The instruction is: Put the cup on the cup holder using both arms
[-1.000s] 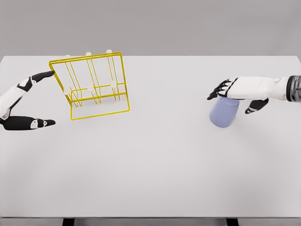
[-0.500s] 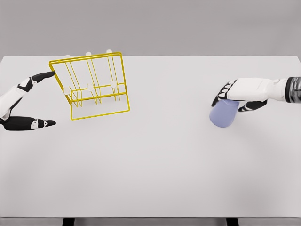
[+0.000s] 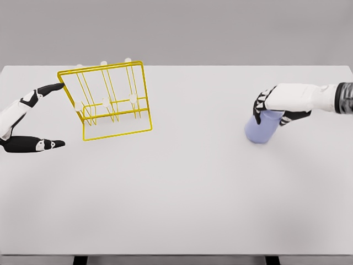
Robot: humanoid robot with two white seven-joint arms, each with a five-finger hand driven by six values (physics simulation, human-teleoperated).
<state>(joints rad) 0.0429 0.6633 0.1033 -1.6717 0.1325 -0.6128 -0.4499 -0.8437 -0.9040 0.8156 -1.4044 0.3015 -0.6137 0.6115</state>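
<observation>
At the far left of the white table point(image 3: 182, 193), the left hand point(image 3: 25, 124) is seen spread open, with nothing held. Its index finger is stretched toward the right and its tip lies just beside the upper left corner of the yellow wire cup holder point(image 3: 107, 99); whether it touches the wire cannot be told. The thumb is extended separately, nearer to the viewer, and points right along the table. The white forearm leaves the picture at the left edge.

The yellow wire cup holder stands on the far left part of the table, its frame tilted, with several upright pegs that have pale tips. No cup is placed on it.

Well apart from it, at the right side, the pale blue plastic cup point(image 3: 260, 128) is found. The right hand point(image 3: 281, 104) is closed around its upper part, with the dark fingers wrapped over the left side of the cup and the thumb at the right side. The white forearm runs nearly level to the right edge.

Compared with one second ago, the right hand was open above the cup and is now closed on it, and the cup appears slightly tilted and lifted. The left hand and the holder are unchanged.
</observation>
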